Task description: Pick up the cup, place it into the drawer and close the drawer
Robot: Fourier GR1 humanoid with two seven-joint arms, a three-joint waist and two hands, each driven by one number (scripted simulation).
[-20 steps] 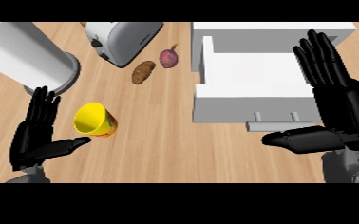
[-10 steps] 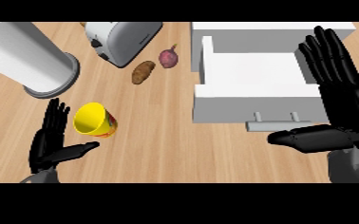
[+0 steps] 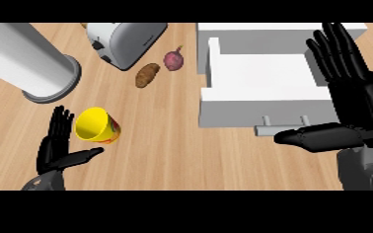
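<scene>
A yellow cup (image 3: 96,125) with a red-and-orange printed band on its side, the print too small to read, stands slightly tilted on the wooden bench (image 3: 167,143), its open mouth turned up and toward the left hand (image 3: 58,147). That hand, palm open with straight fingers (image 3: 59,123) pointing up and thumb spread toward the cup, sits just beside the cup at the lower left and holds nothing; compared with half a second ago it has slipped lower and a little outward, where a second ago it stood closer beside the cup. The right hand (image 3: 342,94) rests open at the right edge, fingers up and thumb stretched left near the white drawer's handle (image 3: 284,126), much as in both earlier frames. The white drawer (image 3: 255,101) stands open under the cabinet at upper right, well apart from the cup. A silver toaster (image 3: 124,42), a brown potato (image 3: 147,74) and a small purple bulb-shaped vegetable (image 3: 173,59) lie at the bench's far side, unmoved, and a grey cylindrical container (image 3: 36,69) lies at upper left.
</scene>
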